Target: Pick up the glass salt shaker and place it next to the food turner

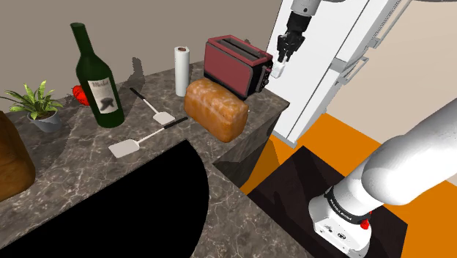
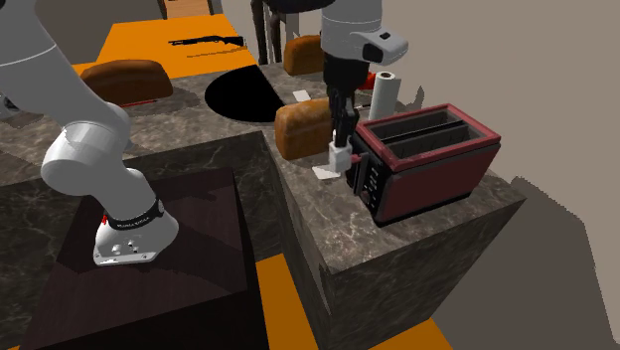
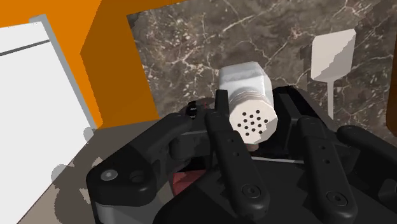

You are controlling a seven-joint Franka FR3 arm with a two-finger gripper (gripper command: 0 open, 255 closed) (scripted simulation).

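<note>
Looking from the shoulder view: the tool hung in the air beside the red toaster, closed on the salt shaker, which was clear of the counter.
Goal in that view: a food turner and a second turner lay on the counter. Both were well apart from the shaker, with the bread loaf and the toaster standing between.
Second exterior view: the shaker was a small white piece at the fingertips, just beside the toaster's front corner and above the counter. A pale flat piece lay on the counter under it. It was perhaps a turner blade, but I could not tell.
Wrist view: the shaker sat tilted between the two black fingers, and its cap with the holes faced the camera. One finger lay against its side, while the contact of the other was partly hidden by the body.
Colour: the shaker was drawn plain white, so no glass showed.
Handling, as I judged: small, light and stiff. If it was glass, it was also smooth, slippery and easy to break.
Where to hold: on the body under the cap, on two opposite sides, firmly enough that it did not turn.
Care: a soft set-down, upright, beside the turner and not on its blade.
</note>
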